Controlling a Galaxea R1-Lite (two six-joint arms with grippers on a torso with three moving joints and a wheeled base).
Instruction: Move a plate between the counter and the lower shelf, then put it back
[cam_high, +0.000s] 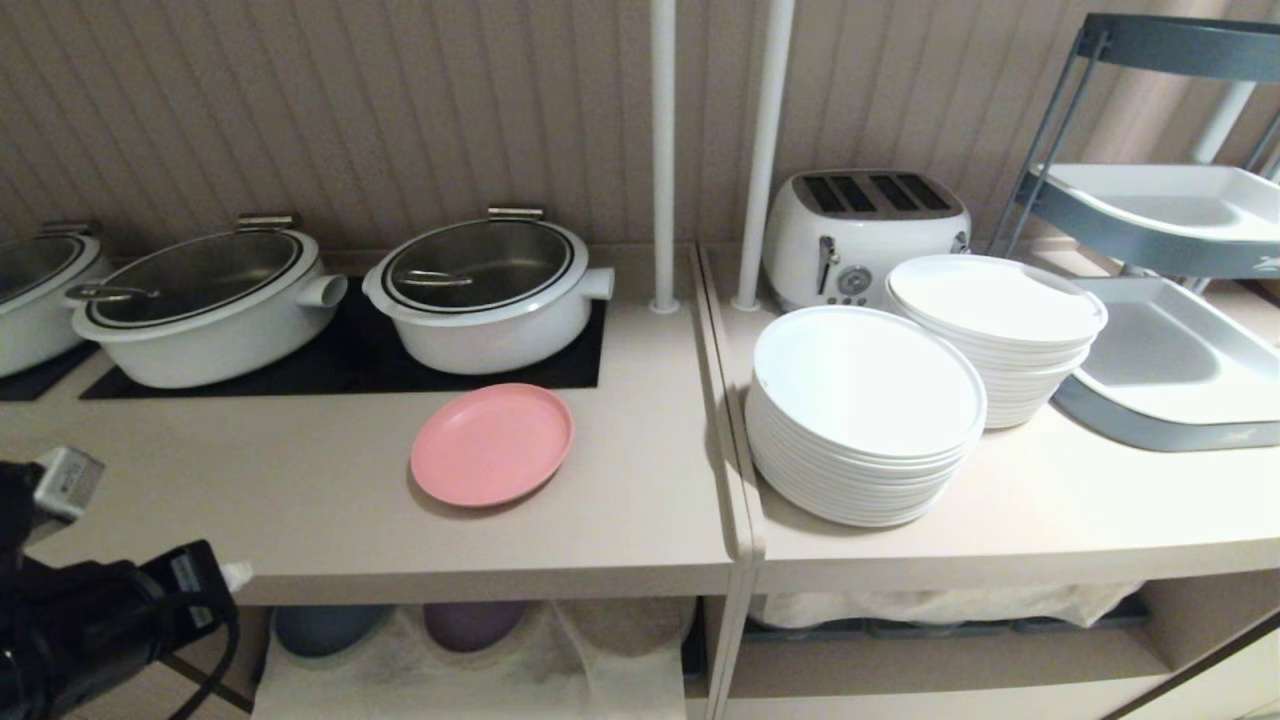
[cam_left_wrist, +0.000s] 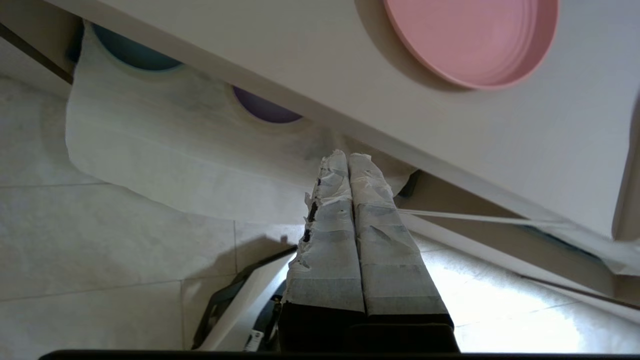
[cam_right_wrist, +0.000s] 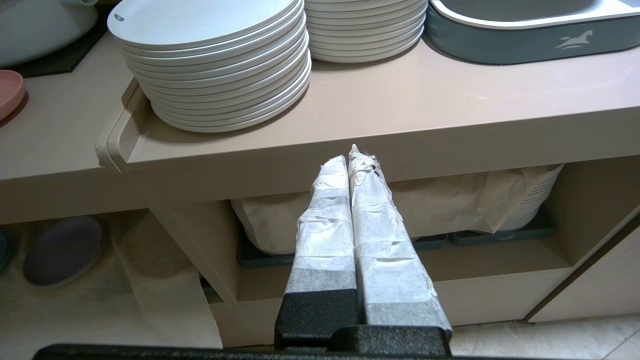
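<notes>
- The small round pink plate (cam_high: 492, 444) with a low raised rim lies flat on the long beige counter (cam_high: 300, 500), near its front edge and just in front of the black rectangular panel (cam_high: 350, 365) set into the top.
- Nothing touches the plate; it sits right of centre on that worktop, near the white oval pot with a glass lid (cam_high: 487, 290) behind it.
- The left gripper (cam_left_wrist: 348, 157), its fingers wrapped in white tape, has its jaws pressed together with nothing between them.
- In the left wrist view it hangs in front of and below the counter's edge, apart from the plate, its tips towards the lower shelf (cam_high: 480, 650).
- In the head view the left arm's black body (cam_high: 90, 620) and a white taped fingertip show at the near left, across the counter's front edge.
- The lower shelf holds a thin white cloth (cam_left_wrist: 165, 155) draped over round stacks; a blue plate (cam_left_wrist: 132, 52) and a purple plate (cam_left_wrist: 265, 107) show above it.
- The right gripper (cam_right_wrist: 351, 155), also taped, has its jaws pressed together and empty, in front of the adjoining beige top (cam_right_wrist: 450, 100) to the right.
- That top bears two stacks of larger white plates (cam_high: 865, 410) and a white toaster (cam_high: 860, 235) at the far side.
</notes>
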